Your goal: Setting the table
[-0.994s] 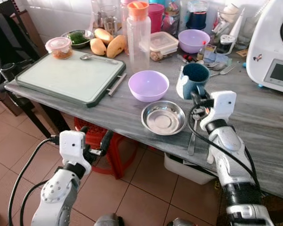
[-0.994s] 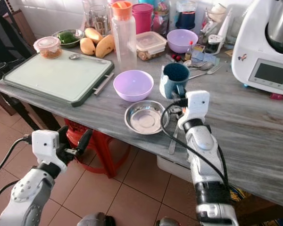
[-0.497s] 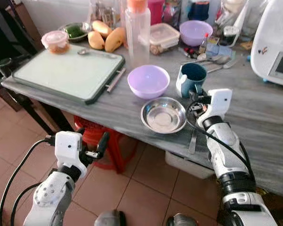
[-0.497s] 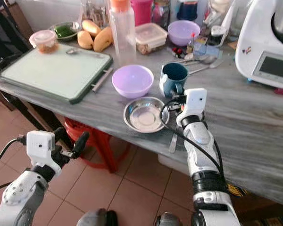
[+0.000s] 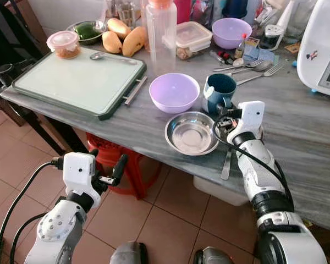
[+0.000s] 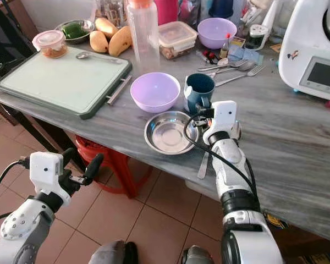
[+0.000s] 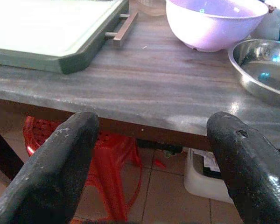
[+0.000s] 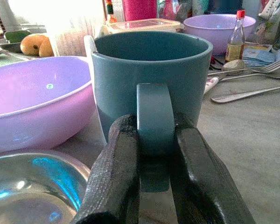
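Mug (image 8: 151, 88), teal, upright at centre frame on the grey table (image 5: 313, 143), just right of the lilac bowl (image 5: 174, 92) and just behind the steel dish (image 5: 191, 133). Right gripper (image 8: 155, 154) at the mug's near side, both black fingers (image 8: 117, 172) pressed against the handle, clamped on it. Spoon (image 5: 226, 164) lies by the table's front edge beside the right arm. Left gripper (image 7: 151, 154) at lower left, in front of the table edge and a little above it, fingers spread wide, holding nothing.

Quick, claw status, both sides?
Left claw: open, holding nothing, in front of the table edge.
Right claw: shut on the blue mug handle.
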Available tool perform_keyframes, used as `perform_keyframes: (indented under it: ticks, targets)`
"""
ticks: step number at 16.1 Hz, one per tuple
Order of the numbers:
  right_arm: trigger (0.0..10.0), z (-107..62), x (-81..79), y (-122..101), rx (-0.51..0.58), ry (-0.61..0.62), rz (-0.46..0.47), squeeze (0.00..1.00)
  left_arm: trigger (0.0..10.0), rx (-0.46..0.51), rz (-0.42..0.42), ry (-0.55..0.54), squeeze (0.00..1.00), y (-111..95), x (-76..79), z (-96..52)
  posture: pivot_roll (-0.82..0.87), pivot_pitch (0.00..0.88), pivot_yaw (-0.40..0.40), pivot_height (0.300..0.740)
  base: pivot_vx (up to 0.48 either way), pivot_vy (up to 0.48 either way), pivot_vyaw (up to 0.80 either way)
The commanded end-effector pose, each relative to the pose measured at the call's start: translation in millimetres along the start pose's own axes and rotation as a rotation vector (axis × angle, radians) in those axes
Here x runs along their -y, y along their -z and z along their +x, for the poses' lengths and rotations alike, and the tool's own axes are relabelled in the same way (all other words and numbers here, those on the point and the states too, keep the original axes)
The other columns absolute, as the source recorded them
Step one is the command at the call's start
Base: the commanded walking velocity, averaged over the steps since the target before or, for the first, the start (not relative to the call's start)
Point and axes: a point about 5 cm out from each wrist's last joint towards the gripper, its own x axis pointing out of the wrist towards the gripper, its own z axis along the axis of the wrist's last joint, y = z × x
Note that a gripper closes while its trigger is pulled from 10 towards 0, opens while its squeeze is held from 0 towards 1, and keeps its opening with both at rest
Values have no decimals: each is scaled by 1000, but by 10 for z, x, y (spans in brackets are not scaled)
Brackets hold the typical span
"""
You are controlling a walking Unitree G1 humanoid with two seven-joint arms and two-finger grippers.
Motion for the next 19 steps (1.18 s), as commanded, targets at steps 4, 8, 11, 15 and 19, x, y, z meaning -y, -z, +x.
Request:
perform_keyframes:
  ticks: [4, 8, 11, 15, 19]
  targets:
    - [10000, -19, 7, 54, -1, -1, -22, 1000, 10000, -6, 16, -12, 0, -24, -29, 4, 128, 121, 65, 740, 0, 0, 0]
    - [10000, -9, 31, 9, 28, 3, -44, 1000, 10000, 2, 24, -6, 0, -48, -39, 76, 122, 105, 61, 740, 0, 0, 0]
    - [10000, -18, 63, -35, 52, 8, -59, 1000, 10000, 7, 22, -8, 0, -43, -42, 126, 112, 88, 55, 740, 0, 0, 0]
    - [10000, -8, 71, -115, 92, 16, -78, 1000, 10000, 20, 13, -8, 0, -36, -26, 185, 96, 60, 48, 740, 0, 0, 0]
    - [10000, -39, 95, -174, 123, 19, -101, 1000, 10000, 38, 13, 7, 0, -34, -20, 294, 65, 26, 48, 740, 0, 0, 0]
